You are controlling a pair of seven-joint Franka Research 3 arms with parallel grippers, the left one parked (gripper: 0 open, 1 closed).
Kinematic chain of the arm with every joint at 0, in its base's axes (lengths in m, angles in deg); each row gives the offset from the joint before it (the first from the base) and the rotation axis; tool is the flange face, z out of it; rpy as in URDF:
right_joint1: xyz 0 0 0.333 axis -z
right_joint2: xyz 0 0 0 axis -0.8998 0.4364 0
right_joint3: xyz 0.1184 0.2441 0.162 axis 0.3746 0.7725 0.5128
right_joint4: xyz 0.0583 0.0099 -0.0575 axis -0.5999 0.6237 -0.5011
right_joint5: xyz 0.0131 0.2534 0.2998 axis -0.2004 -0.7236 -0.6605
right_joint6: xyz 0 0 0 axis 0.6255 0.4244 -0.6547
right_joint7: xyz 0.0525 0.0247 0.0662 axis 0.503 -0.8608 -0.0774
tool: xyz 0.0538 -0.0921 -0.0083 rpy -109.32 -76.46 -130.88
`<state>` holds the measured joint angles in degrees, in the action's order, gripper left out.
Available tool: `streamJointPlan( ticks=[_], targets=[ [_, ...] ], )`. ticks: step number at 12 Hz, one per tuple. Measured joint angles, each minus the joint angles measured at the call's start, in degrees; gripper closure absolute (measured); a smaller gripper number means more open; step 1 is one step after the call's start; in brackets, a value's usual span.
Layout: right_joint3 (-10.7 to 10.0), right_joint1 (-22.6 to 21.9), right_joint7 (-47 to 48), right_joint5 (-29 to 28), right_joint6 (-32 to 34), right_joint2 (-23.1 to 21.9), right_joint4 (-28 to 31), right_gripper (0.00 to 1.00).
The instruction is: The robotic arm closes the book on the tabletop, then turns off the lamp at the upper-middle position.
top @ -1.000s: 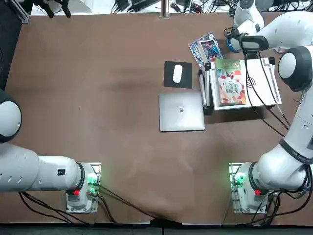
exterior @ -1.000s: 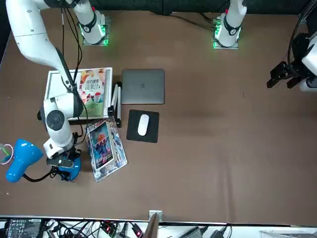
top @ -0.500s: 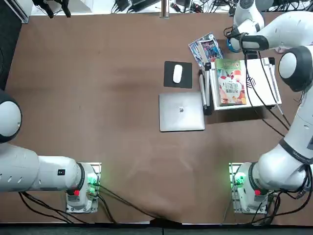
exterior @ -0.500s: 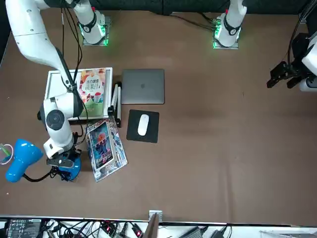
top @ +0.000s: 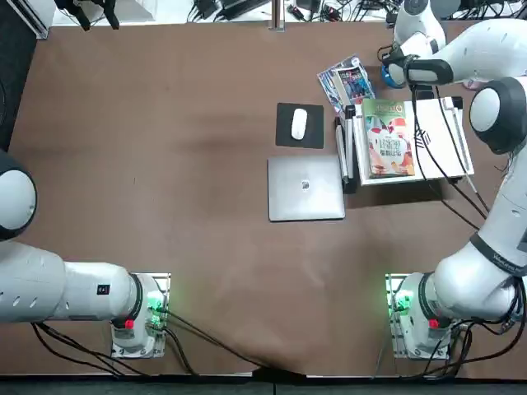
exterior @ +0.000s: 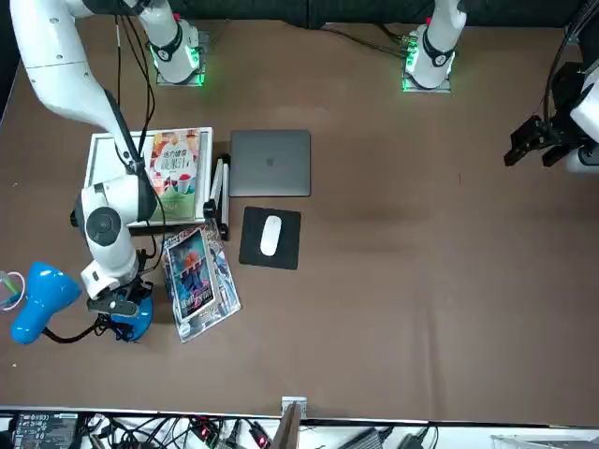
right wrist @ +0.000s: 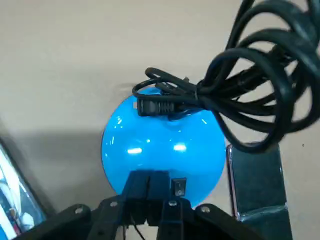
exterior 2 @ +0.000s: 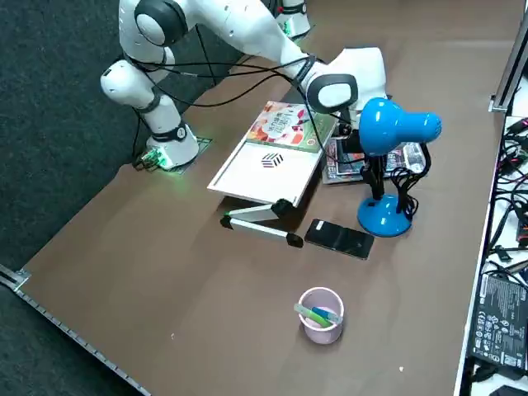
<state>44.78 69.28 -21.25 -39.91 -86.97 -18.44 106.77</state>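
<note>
The book lies closed on the white stand board. The right gripper has its fingers together, right by the switch on the lamp, near the desk's far right corner. Pressing it seems left.

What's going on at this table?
The right arm has its tool down over the blue round base of the desk lamp, right beside the small rocker switch, apparently about to press it. The green-covered book lies closed on the white stand board.
</note>
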Motion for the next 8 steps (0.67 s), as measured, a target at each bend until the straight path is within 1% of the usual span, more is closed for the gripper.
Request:
streamJointPlan(
  ticks=[8],
  targets=[
    [0.0,0.2,0.0,0.0,0.0,0.1,0.8,0.98]
  ],
)
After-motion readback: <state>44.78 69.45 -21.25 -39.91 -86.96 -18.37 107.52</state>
